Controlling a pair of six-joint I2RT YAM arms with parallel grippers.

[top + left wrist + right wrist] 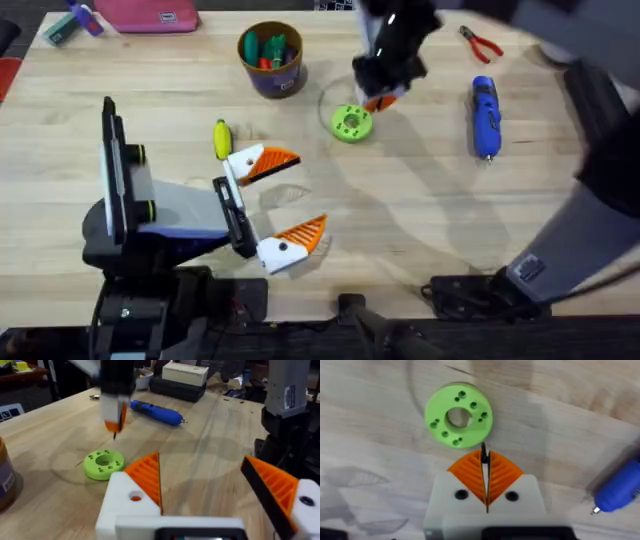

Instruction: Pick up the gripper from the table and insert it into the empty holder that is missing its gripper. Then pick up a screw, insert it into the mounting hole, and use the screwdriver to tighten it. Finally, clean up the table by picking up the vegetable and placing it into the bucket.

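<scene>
while the left arm rests low at the near edge of the table [420, 230], its left gripper [275, 205] stands spread wide with nothing between its orange-padded fingers [146, 476]; both of its white blocks carry orange fingers. just beyond it, beside the farther finger, the vegetable [222, 139] lies on the wood, yellow with a green end. further out, the green disc [351, 122] with its ring of holes sits flat, and the right gripper [485, 475] hovers just above and beside it, pads pressed together on a thin dark screw [483, 454] whose tip pokes out. off to the right lies the blue screwdriver [485, 117], with red pliers [481, 44] past it. toward the far side stands the bucket [272, 62], holding green and red items.
</scene>
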